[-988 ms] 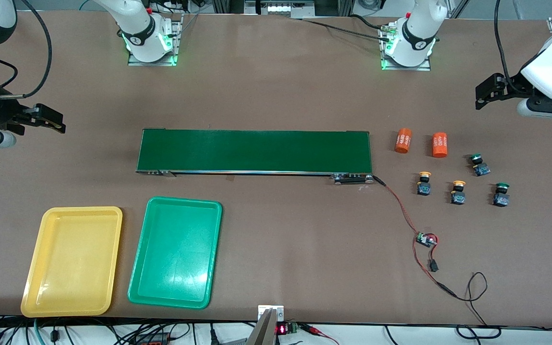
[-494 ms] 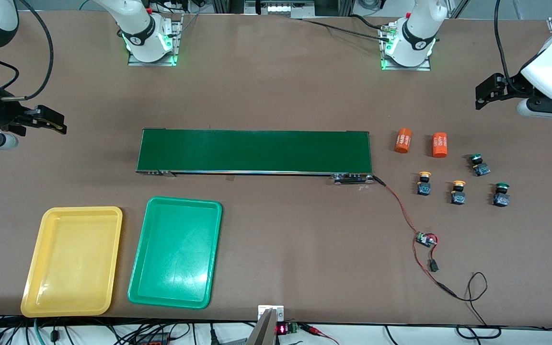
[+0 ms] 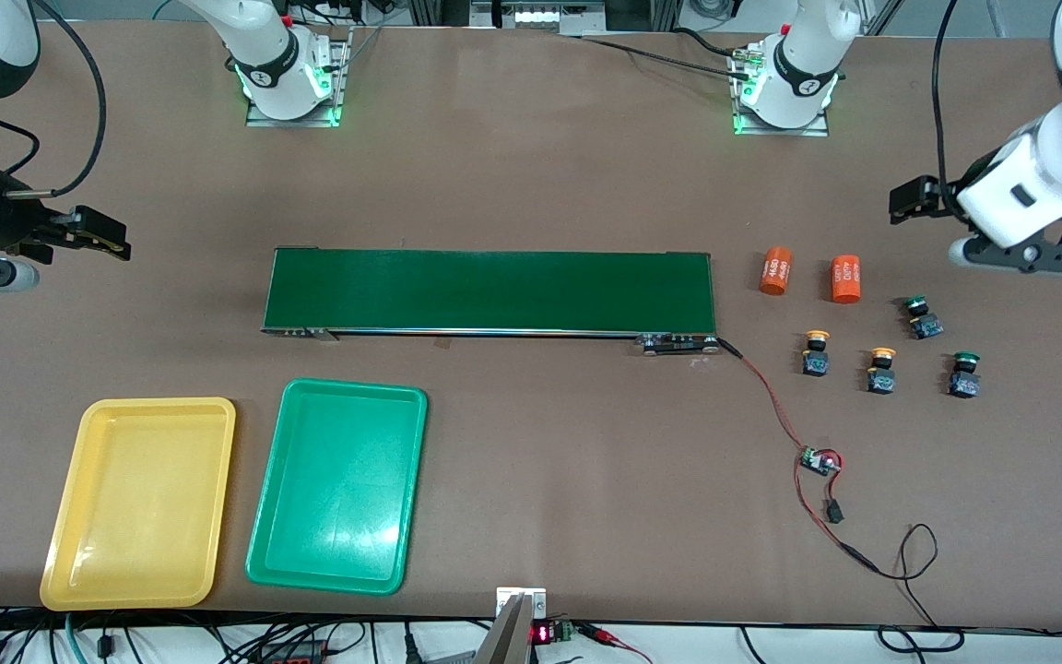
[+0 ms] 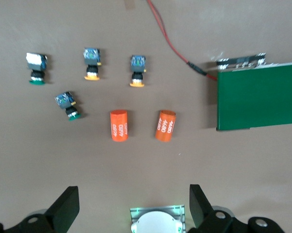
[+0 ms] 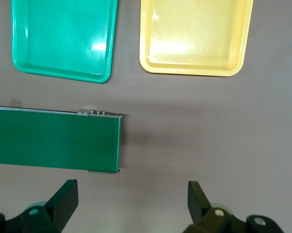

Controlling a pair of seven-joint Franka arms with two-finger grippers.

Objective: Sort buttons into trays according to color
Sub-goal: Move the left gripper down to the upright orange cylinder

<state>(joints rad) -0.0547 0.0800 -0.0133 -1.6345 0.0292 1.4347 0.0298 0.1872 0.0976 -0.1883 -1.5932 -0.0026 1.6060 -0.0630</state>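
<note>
From the front, your buttons (image 3: 881,355) are sitting near the table's left-arm end, the trays (image 3: 139,498) at its right-arm end. Left wrist: left gripper (image 4: 131,208) is hovering wide open, lining up. Right wrist: right gripper (image 5: 131,204) is waiting wide, empty.

A robotics lab; conveyor belt (image 3: 489,290), bench cabling (image 3: 798,461), bolted arm bases (image 3: 780,92).

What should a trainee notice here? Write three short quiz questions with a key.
1. True or false: all four buttons lie toward the left arm's end of the table.
2. How many green-capped buttons are there? A one, B two, C three.
3. Fill in: the end effector at the buttons' end of the table is the ___ one.
Key: 1 true; 2 B; 3 left, the left end effector.
</note>
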